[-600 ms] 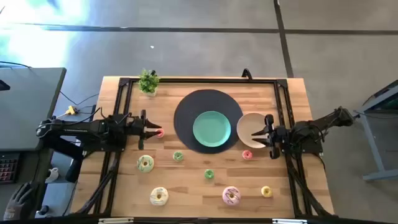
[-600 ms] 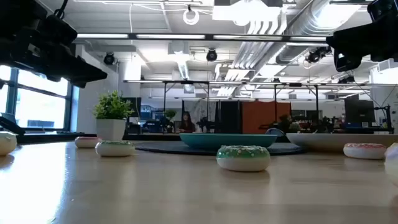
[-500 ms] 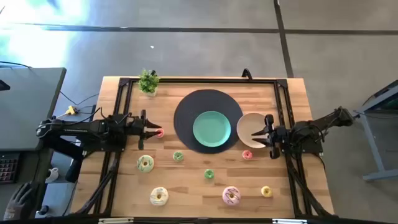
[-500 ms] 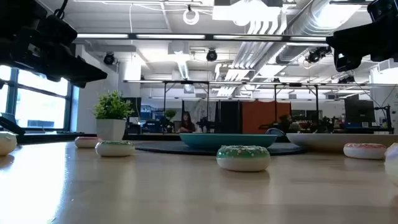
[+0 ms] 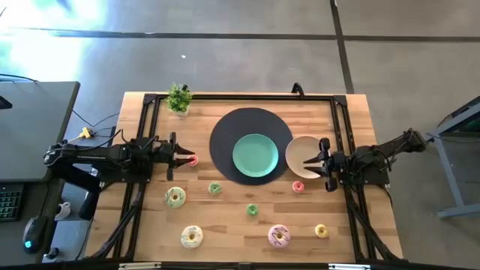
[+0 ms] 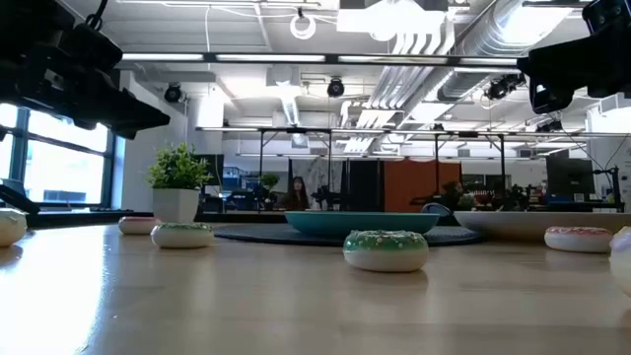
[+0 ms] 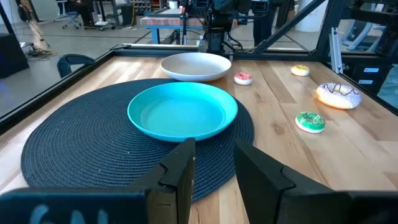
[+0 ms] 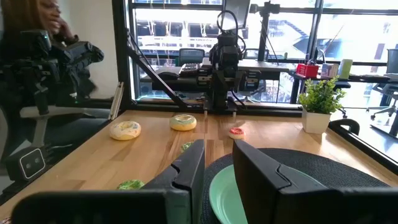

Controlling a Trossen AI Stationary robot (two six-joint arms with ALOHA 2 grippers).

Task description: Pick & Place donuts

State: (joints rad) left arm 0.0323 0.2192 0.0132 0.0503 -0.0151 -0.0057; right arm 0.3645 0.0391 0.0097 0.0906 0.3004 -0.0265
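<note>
A: The left claw (image 5: 185, 155) hangs over the desk's (image 5: 142, 217) left side, its fingers parted by a narrow gap with nothing between them. The right claw (image 5: 320, 161) mirrors it at the far side, also slightly open and empty. We read both arms as waiting.

B: Where are the donuts relative to them?

A: A small red donut (image 5: 193, 160) lies just beyond the left claw's tips. A small pink donut (image 5: 298, 186) sits beside the right claw, toward the desk's front edge. The rest are scattered in front of both claws: a large yellow-green donut (image 5: 175, 197), two small green donuts (image 5: 214, 188) and (image 5: 252, 210), a large cream donut (image 5: 191, 237), a large pink donut (image 5: 279, 236) and a small yellow donut (image 5: 321, 230).

B: So how much is done?

A: By our judgement, nothing. The teal plate (image 5: 255, 156) on its dark round mat (image 5: 225, 135), midway between the claws, holds no donut, and the tan bowl (image 5: 300, 152) just ahead of the right claw also looks empty. All eight remain to be moved.

B: And the setting?

A: We see a pale wooden desk with a black frame and a small potted plant (image 5: 178, 97) at its far left corner. Beyond it is a grey concrete floor and an open workshop with ceiling ducts; a person (image 8: 37, 37) sits at a side station.
</note>
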